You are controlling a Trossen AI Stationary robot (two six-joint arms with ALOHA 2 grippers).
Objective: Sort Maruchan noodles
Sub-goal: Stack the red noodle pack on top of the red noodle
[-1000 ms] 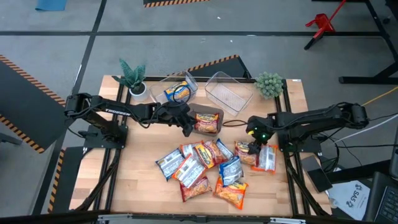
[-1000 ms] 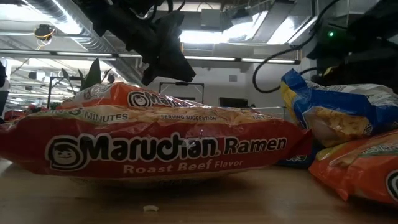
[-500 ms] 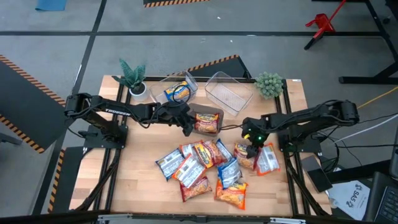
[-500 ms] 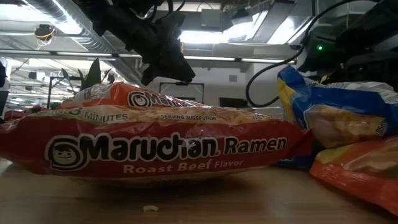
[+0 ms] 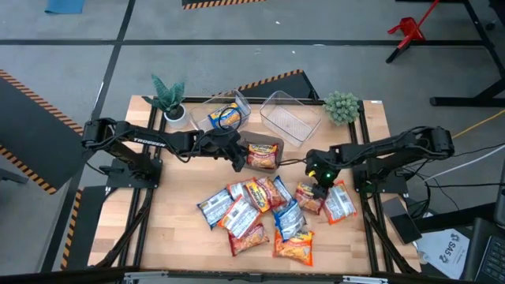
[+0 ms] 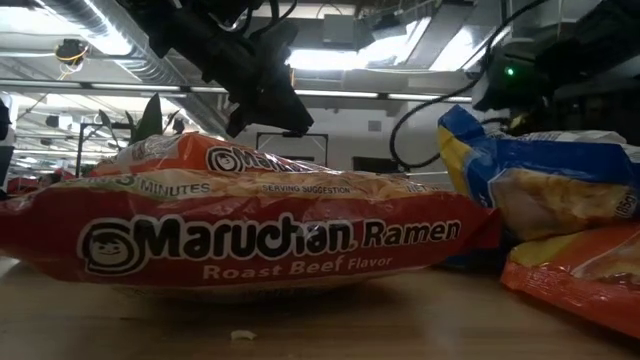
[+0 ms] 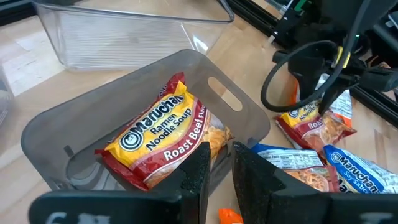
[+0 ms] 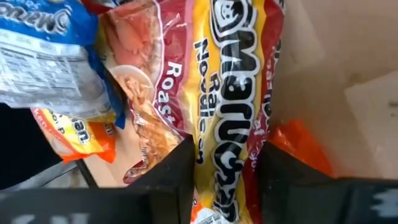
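Noodle packets lie heaped at 6 o'clock on the desk, roughly ten, overlapping too much for a sure count. Right gripper, at the heap's 3 o'clock edge, fingers straddling a roast beef packet, apparently not yet closed. Risk: neighbours dragged along. Left gripper hovers by the grey bin, fingers nearly together, empty. One packet inside; another in a clear bin.

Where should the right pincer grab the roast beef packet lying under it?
Probably across its narrow width, coming straight down. The roast beef packet lies flat with its long axis running between the right pincer fingers, and neighbouring packets crowd both sides.
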